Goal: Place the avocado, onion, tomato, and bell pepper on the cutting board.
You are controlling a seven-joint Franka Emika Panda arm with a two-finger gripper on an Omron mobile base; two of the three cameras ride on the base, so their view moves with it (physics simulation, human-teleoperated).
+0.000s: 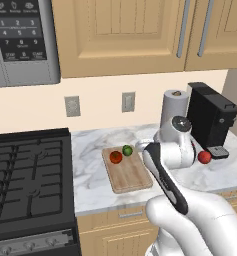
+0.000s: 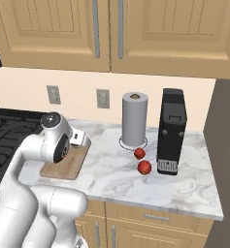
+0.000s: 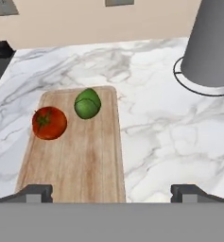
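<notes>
Now the gripper [image 3: 111, 191] hangs wide open and empty above the board [image 3: 80, 160]; the avocado [image 3: 87, 104] lies on its far end, just beside the tomato [image 3: 49, 123]

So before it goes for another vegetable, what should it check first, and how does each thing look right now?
1. Avocado on the cutting board: ok.
2. Tomato on the board, beside the avocado: ok.
3. Gripper open and holding nothing: ok.
4. Two red items on the counter near the coffee machine, not on the board: not ok.
5. Which of them is onion or pepper: cannot tell.
6. Free board space for two more: ok.
</notes>
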